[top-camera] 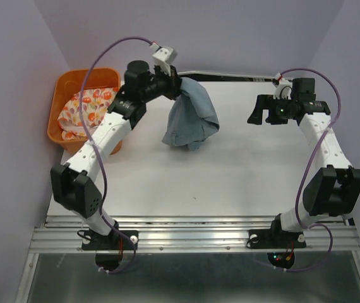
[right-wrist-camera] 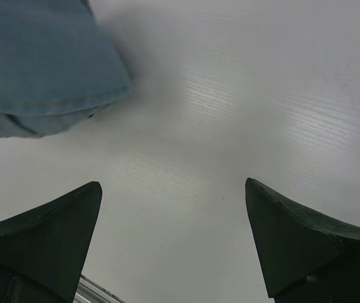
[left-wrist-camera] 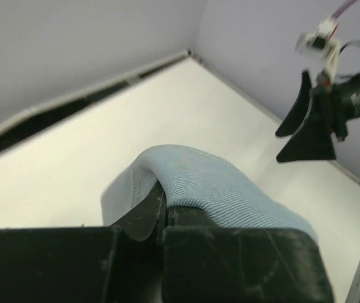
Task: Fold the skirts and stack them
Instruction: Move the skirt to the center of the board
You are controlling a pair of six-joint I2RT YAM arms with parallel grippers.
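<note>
Left gripper [top-camera: 178,85] is clamped shut on the light blue denim skirt [top-camera: 191,120], pinching a fold near its top. In the left wrist view the cloth [left-wrist-camera: 218,186] drapes over the closed fingers [left-wrist-camera: 143,218] and no gap shows between them. The skirt hangs from that grip as a bunched, crumpled drop over the far half of the table [top-camera: 230,170], roughly mid-width. Its lower end is down at the surface, but I can't tell if it actually touches. Right gripper [top-camera: 256,111] is wide open with nothing in it, held above the far right part of the table. Its fingers point left toward the denim and are well apart from it. The right wrist view shows only bare table between the two fingertips [right-wrist-camera: 72,214], with the denim hem [right-wrist-camera: 41,63] in the upper left of that view. From the left wrist camera the right gripper [left-wrist-camera: 303,126] sits across the table near the right edge, jaws spread. The white floral skirt [top-camera: 85,107] lies crumpled inside the orange basket [top-camera: 59,95] at the far left corner. The left forearm passes just in front of the basket. The two skirts are apart, and neither is folded.
</note>
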